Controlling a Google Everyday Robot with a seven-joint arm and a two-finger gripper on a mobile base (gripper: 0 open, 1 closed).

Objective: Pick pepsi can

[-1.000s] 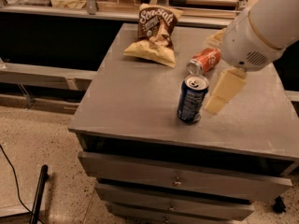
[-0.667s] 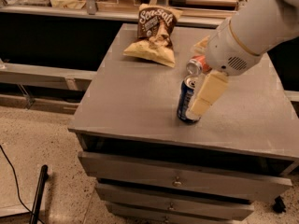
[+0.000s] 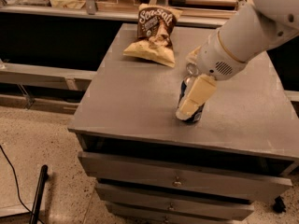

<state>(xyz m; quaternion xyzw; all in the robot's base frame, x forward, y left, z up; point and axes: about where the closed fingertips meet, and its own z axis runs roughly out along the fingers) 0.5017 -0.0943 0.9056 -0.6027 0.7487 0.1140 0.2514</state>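
Covering the pepsi can [image 3: 198, 116] near the table [image 3: 131, 106] edge, the gripper [image 3: 191, 107] hides whether its jaws grip.

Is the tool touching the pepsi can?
Cannot tell. In the camera view the tool sits in front of the upright pepsi can on the grey cabinet, covering its side, so neither contact nor a gap shows.
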